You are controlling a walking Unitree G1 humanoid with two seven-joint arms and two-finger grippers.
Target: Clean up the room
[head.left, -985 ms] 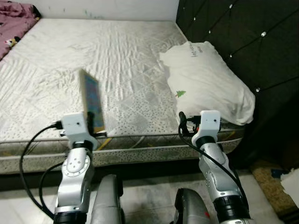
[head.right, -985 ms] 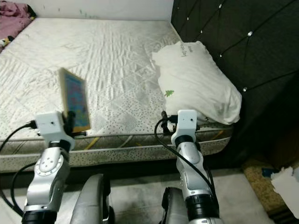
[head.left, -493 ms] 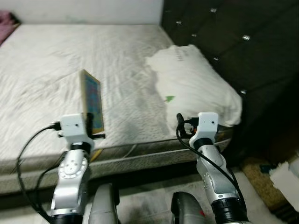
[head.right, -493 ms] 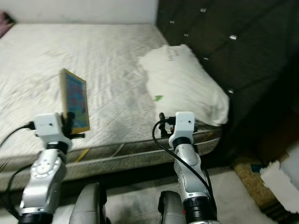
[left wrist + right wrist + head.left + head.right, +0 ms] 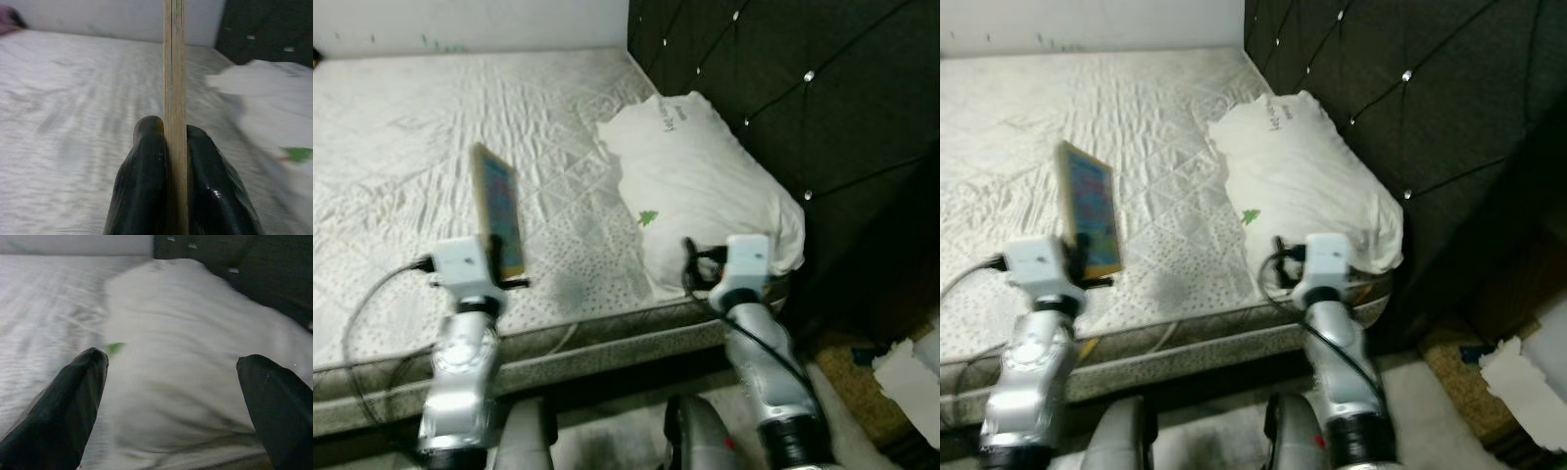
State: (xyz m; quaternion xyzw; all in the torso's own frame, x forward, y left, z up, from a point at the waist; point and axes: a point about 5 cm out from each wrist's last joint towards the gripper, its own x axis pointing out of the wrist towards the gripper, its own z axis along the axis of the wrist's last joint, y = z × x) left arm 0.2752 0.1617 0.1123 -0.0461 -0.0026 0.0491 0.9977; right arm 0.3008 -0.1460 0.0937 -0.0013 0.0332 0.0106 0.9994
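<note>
A thin wooden board with a colourful face and tan edge (image 5: pixel 499 210) stands upright, held above the near part of the bare mattress (image 5: pixel 401 147). My left gripper (image 5: pixel 175 132) is shut on the board (image 5: pixel 174 73), one black finger on each side of it. My right gripper (image 5: pixel 171 367) is open, its fingers spread wide, and points at the white pillow (image 5: pixel 195 382) close in front of it. The pillow (image 5: pixel 695 186) with a small green tree mark lies at the mattress's right end against the headboard. The right arm's wrist (image 5: pixel 744 262) is near the mattress's front edge.
A dark tufted headboard (image 5: pixel 822 108) rises to the right. White crumpled paper (image 5: pixel 911 377) and a brown mat (image 5: pixel 847 357) lie on the floor at the lower right. The white wall (image 5: pixel 470 22) runs behind the bed.
The camera has swung to the right: the pillow and headboard have shifted left in view and the purple bedding at the far left has left the picture. The board stays held.
</note>
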